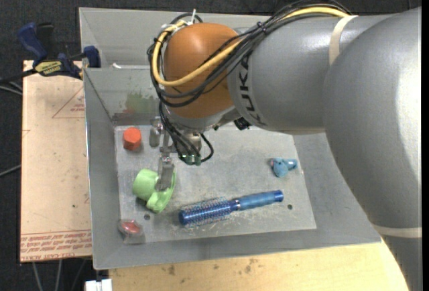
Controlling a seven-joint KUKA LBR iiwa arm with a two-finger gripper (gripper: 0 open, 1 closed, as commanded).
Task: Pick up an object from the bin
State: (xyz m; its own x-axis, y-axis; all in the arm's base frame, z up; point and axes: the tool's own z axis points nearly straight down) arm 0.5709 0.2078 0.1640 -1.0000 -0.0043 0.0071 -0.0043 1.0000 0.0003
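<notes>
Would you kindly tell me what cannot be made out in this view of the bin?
- Gripper, camera view: whether it grips the green cup-like thing at its tip, left front; the orange wrist cover overhangs it.
- Bin, rear floor: partly hidden under the arm.
- Small reddish thing, front-left corner: too small to identify.
- Small blue thing, right of centre: too small to name.
</notes>
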